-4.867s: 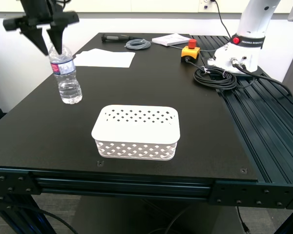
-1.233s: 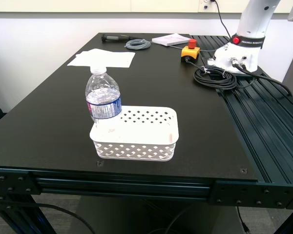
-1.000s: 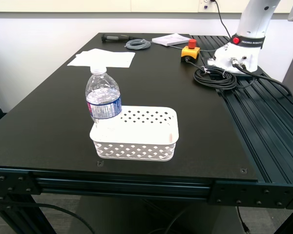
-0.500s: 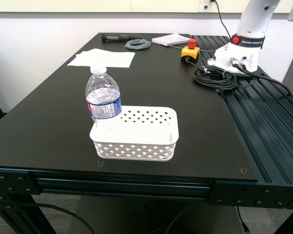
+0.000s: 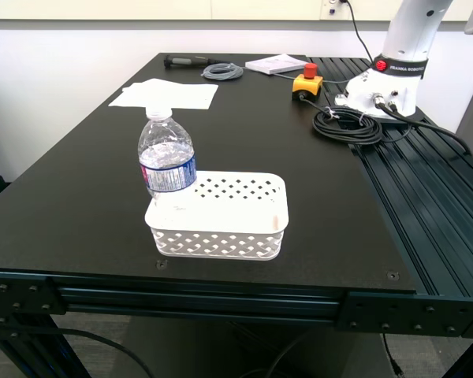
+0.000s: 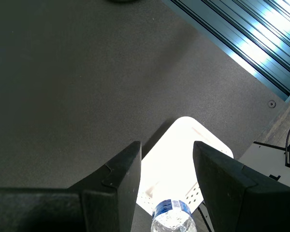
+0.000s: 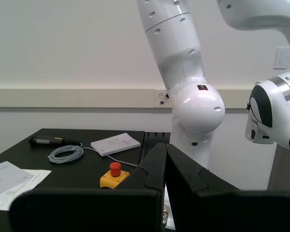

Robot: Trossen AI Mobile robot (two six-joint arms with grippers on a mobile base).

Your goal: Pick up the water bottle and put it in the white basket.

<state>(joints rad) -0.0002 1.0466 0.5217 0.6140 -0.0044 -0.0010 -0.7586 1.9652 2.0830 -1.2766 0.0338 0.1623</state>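
The water bottle (image 5: 167, 161), clear with a white cap and blue label, stands upright inside the white basket (image 5: 221, 244), at the end toward the exterior view's left. Part of a white robot arm shows at the exterior view's upper right. In the first wrist view my first gripper (image 6: 166, 145) is open and holds nothing. It hangs well above the table, with the water bottle (image 6: 173, 217) and white basket (image 6: 183, 154) far below its fingers. My second gripper (image 7: 165, 147) is shut on nothing and faces a white robot arm (image 7: 193, 96), away from the basket.
Paper sheets (image 5: 167, 94), a grey cable coil (image 5: 222, 72), a booklet (image 5: 276, 64) and a black tool (image 5: 185, 61) lie at the table's far end. A red button on a yellow box (image 5: 307, 79), black coiled cable (image 5: 347, 126) and the white robot base (image 5: 386, 83) sit at the exterior view's right.
About five seconds ago the bottle stood on the table under an open gripper at the exterior view's left; now it stands in the basket. Over the last second nothing moved.
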